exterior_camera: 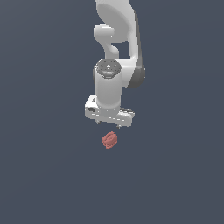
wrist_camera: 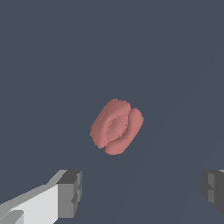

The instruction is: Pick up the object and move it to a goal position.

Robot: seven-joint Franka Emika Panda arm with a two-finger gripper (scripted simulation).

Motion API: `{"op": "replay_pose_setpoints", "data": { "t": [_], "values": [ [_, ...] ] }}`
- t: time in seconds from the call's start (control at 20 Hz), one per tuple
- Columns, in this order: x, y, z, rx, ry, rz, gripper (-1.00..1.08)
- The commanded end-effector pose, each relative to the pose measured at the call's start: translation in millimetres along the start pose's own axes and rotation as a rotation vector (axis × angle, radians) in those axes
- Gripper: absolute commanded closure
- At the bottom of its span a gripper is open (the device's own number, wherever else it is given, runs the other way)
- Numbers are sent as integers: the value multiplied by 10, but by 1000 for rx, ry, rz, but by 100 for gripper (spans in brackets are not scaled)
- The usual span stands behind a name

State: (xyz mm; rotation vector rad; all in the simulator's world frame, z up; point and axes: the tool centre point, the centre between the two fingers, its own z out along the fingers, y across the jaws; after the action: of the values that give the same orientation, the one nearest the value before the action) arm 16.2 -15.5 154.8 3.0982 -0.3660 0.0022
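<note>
The object (exterior_camera: 110, 140) is a small dull-red, lumpy, ridged round piece lying on the flat dark grey surface, just below the white gripper (exterior_camera: 107, 123) in the exterior view. The wrist view shows the object (wrist_camera: 116, 126) as two ridged lobes with a groove between them. The gripper (wrist_camera: 142, 190) is open, its two grey fingertips (wrist_camera: 70, 192) spread wide apart with nothing between them. The object sits apart from both fingertips, untouched. In the exterior view the hand hides the fingers almost fully.
The white arm (exterior_camera: 118, 43) rises behind the gripper toward the exterior view's top. A plain dark grey surface (exterior_camera: 43, 175) spreads all around, with no other objects or edges in view.
</note>
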Motion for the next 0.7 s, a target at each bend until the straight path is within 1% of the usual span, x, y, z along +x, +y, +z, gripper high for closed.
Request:
{"op": "replay_pose_setpoints", "data": {
  "t": [0.0, 0.65],
  "values": [
    [32, -16, 60, 4, -1, 70, -92],
    [189, -89, 375, 17, -8, 432, -92]
  ]
}}
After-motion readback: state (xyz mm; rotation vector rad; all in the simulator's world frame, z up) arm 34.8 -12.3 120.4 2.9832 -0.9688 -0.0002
